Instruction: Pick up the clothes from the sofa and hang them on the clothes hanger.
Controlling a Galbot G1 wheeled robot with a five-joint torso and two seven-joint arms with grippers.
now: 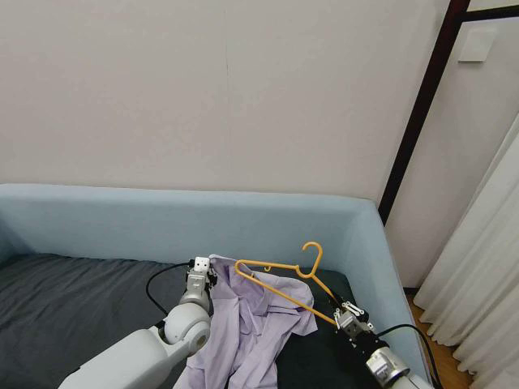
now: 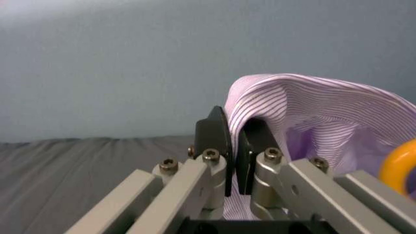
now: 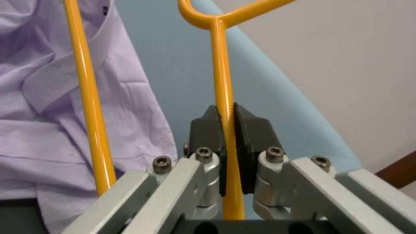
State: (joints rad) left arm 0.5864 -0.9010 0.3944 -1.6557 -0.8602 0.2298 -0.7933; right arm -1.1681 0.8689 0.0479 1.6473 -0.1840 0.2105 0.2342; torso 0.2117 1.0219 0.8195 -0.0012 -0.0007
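Note:
A lilac striped shirt [image 1: 251, 324] lies bunched on the dark sofa seat [image 1: 65, 300], partly lifted. My left gripper [image 1: 201, 274] is shut on the shirt's upper edge; the left wrist view shows the cloth [image 2: 312, 122] pinched between the black pads [image 2: 213, 136]. An orange hanger [image 1: 280, 279] hangs tilted over the shirt, hook pointing up near the sofa's right arm. My right gripper [image 1: 347, 318] is shut on the hanger's lower right end; the right wrist view shows the orange bar [image 3: 224, 97] clamped between the pads [image 3: 208, 131], with the shirt [image 3: 58, 107] beside it.
The sofa's pale blue backrest [image 1: 162, 223] runs behind, and its right arm [image 1: 381, 267] is close to my right gripper. A white wall rises behind. A dark door frame [image 1: 418, 113] and white curtains [image 1: 486, 284] stand at the right.

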